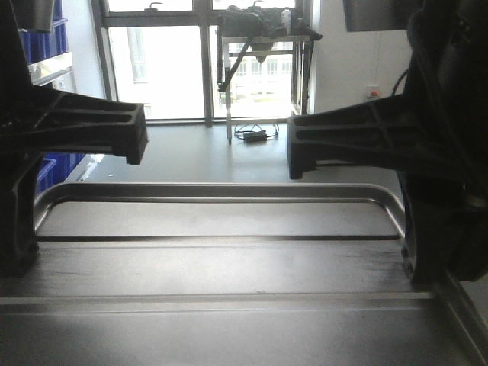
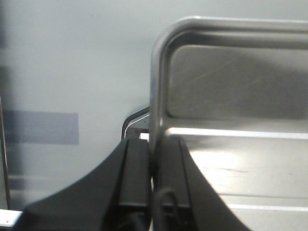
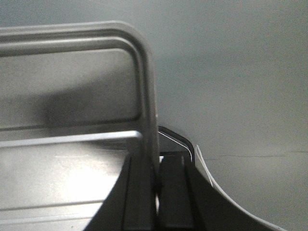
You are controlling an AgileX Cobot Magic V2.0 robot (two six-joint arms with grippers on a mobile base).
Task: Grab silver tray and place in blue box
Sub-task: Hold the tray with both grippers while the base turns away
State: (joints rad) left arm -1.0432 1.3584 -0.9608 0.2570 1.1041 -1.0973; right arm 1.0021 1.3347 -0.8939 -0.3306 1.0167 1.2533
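The silver tray (image 1: pixel 221 267) fills the lower part of the front view, held level above the grey floor, with its far rim and a long ridge showing. My left gripper (image 1: pixel 19 255) is shut on the tray's left rim. In the left wrist view the gripper (image 2: pixel 153 159) pinches that thin rim of the tray (image 2: pixel 231 163). My right gripper (image 1: pixel 419 267) is shut on the right rim; in the right wrist view the gripper (image 3: pixel 156 168) clamps the tray (image 3: pixel 67 163) at its edge. Blue plastic (image 1: pixel 61 162) shows behind my left arm; I cannot tell whether it is the blue box.
Blue crates (image 1: pixel 46 38) sit on a rack at the far left. A metal stand with equipment (image 1: pixel 259 38) is by the window, with cables (image 1: pixel 255 135) on the floor below it. A white wall (image 1: pixel 358 61) lies to the right.
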